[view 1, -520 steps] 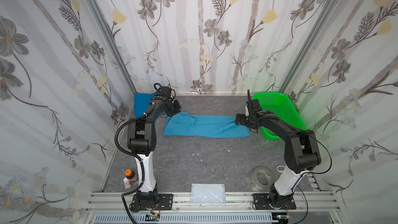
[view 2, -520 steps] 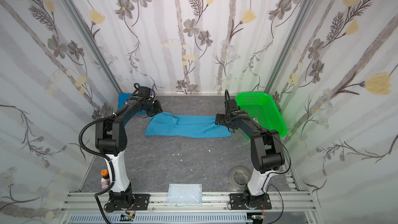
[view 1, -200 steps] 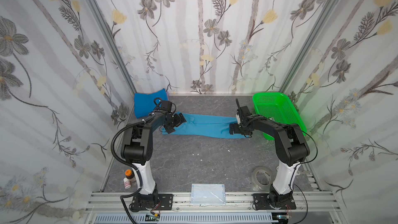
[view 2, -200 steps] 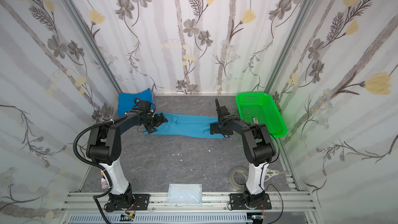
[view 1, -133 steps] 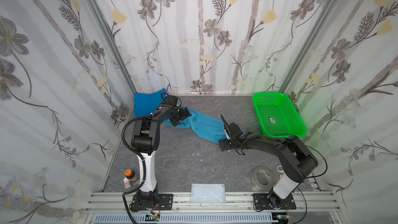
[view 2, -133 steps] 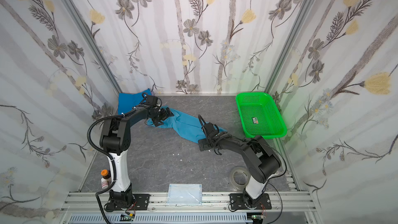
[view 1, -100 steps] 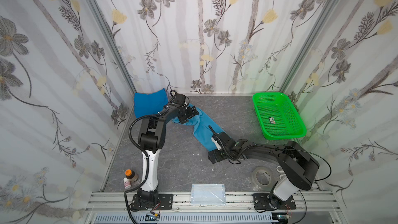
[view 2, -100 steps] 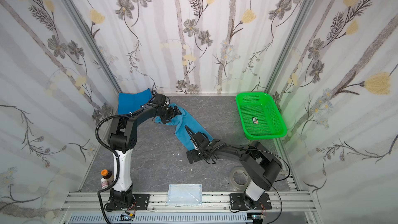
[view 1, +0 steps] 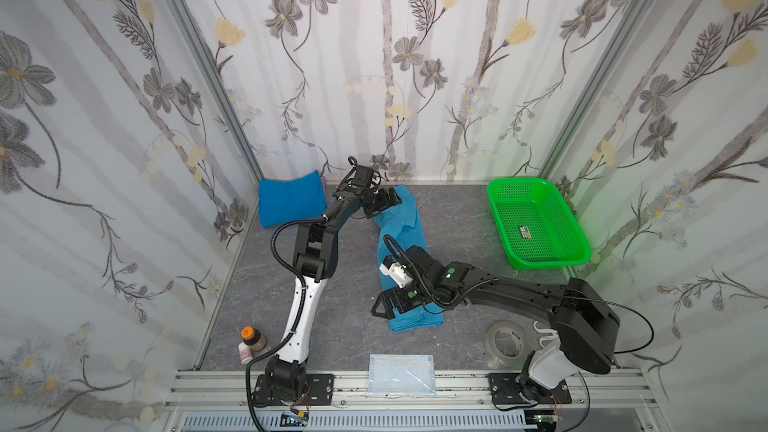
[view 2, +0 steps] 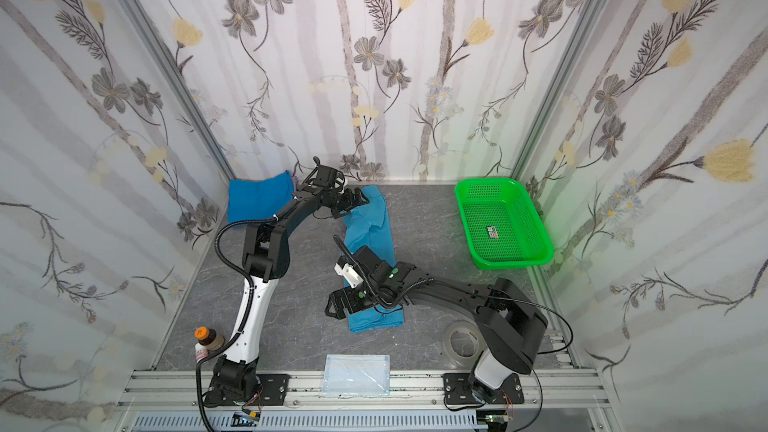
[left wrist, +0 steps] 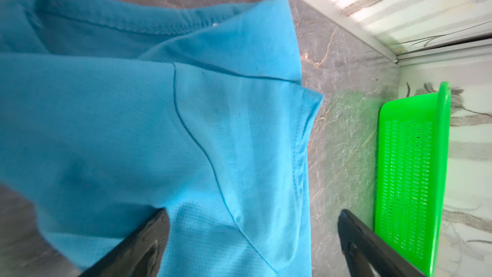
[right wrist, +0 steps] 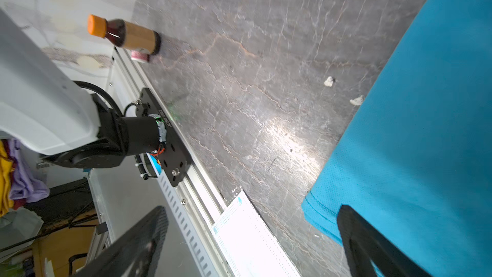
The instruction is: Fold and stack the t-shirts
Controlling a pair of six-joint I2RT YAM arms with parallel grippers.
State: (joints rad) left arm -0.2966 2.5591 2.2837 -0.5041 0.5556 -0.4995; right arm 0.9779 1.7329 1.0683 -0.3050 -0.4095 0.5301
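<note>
grey marble tabletop (view 1: 266, 284): two blue t-shirts (view 1: 399, 222) (view 1: 291, 199), one green basket (view 1: 540, 261), two unclenched end effectors (view 1: 384, 203) (view 1: 380, 303)

left hand (view 1: 387, 199): jaws wide apart, arm extended rearward | right hand (view 1: 382, 305): jaws wide apart, arm low across centre

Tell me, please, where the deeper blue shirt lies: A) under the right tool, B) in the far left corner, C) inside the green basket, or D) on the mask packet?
B: both top views show the deeper blue shirt in the far left corner, apart from the green basket.
</note>
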